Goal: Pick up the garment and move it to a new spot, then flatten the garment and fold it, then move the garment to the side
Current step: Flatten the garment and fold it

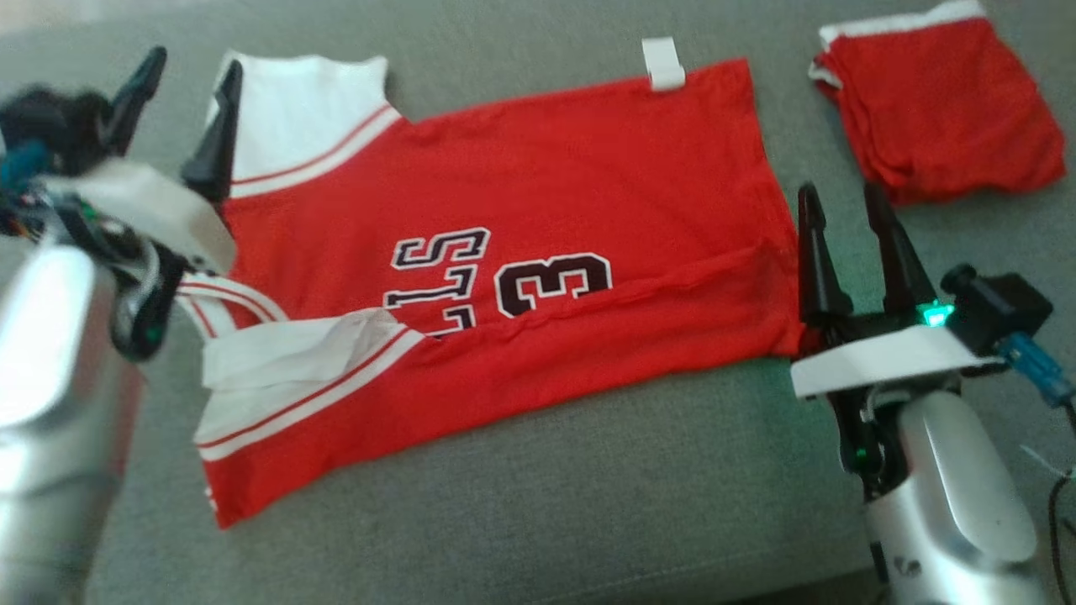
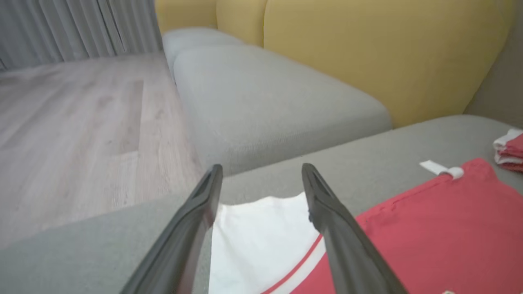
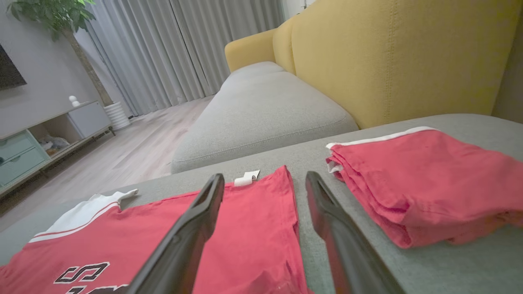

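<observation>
Jersey (image 1: 538, 210) lies flat on the grey cushion (image 1: 588, 487), with its near long edge folded up over the lower lettering. White shoulder end at left, hem with white tag (image 1: 664, 63) at right.

Left gripper (image 1: 195, 63): fingers spread, empty, over the white shoulder; contact cannot be told.

Right gripper (image 1: 841, 192): fingers spread, empty, just beside the hem's near corner.

Folded red garment (image 1: 950, 109) lies apart, beyond the right gripper.

In the head view the left gripper (image 1: 193, 69) sits at ten o'clock and the right gripper (image 1: 841, 193) at three o'clock, each with its two dark fingers spread wide apart, empty, tips pointing roughly toward twelve.
</observation>
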Tool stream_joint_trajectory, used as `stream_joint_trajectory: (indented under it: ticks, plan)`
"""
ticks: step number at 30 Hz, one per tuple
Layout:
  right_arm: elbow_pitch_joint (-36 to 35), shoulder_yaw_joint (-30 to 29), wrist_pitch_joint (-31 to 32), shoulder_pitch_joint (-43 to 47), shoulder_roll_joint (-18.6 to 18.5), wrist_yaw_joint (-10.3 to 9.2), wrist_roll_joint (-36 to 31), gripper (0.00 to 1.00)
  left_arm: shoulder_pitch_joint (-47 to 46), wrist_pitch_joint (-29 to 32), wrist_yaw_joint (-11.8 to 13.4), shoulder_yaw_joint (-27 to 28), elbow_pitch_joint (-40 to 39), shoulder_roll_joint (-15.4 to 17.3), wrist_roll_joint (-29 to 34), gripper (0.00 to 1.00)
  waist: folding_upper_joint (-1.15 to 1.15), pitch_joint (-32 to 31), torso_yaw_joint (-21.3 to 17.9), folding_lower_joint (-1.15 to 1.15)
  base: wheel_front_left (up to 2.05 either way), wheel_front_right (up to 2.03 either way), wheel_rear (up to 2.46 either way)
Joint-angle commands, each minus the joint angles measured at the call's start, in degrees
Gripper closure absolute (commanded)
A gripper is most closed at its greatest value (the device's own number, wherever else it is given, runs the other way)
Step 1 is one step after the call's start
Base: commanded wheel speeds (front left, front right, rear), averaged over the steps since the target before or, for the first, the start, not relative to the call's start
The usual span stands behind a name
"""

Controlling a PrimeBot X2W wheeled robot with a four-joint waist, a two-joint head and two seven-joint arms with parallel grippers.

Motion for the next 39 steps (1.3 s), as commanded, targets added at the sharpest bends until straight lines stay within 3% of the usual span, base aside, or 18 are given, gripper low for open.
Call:
stream_joint_trajectory:
  ticks: [1,6,12,16,32,33,34,39]
  plan:
    - [-2.3,1.8,-0.8,-1.9,-0.1,0.37,0.8,0.0,-3.6,2.8,-0.3,0.6,0.3,3.4,-1.7,0.0,0.0,4.1,-2.7,-0.01,0.0,0.0,0.0]
    - [-3.4,3.4,-2.3,-3.6,-0.1,0.37,2.1,0.0,-13.2,11.8,-0.5,-7.5,6.2,10.4,-8.6,0.0,0.0,9.0,-4.2,-0.01,0.0,0.0,0.0]
    - [-3.9,4.7,-2.9,-5.4,-0.1,0.37,2.3,0.0,-19.4,17.1,-0.5,-11.6,11.4,14.7,-15.1,0.0,0.0,12.4,-5.5,-0.01,0.0,0.0,0.0]
    - [-3.4,5.3,-3.1,-6.0,-0.1,0.37,2.7,0.0,-22.4,17.4,-0.6,-13.9,13.3,16.4,-17.0,0.0,0.0,14.2,-5.9,-0.01,0.0,0.0,0.0]
    - [-2.2,6.5,-3.7,-7.7,-0.1,0.37,4.0,0.0,-28.8,19.5,-0.6,-21.5,18.0,17.9,-22.3,0.0,0.0,17.7,-7.5,-0.01,0.0,0.0,0.0]
    - [-2.2,6.4,-3.7,-7.8,-0.1,0.37,3.9,0.0,-29.0,20.2,-0.6,-22.1,18.0,17.7,-22.9,0.04,0.0,17.7,-7.5,-0.01,0.0,0.0,0.0]
    - [-2.1,6.2,-3.7,-7.8,-0.1,0.37,3.9,0.0,-29.1,20.8,-0.6,-22.7,17.8,17.5,-23.8,1.0,0.0,17.7,-7.5,-0.01,0.0,0.0,0.0]
    - [-1.6,4.4,-3.7,-7.8,-0.1,0.37,2.9,0.0,-29.6,17.8,-0.6,-25.1,16.3,17.4,-25.2,1.0,0.0,16.5,-6.2,-0.01,0.0,0.0,0.0]
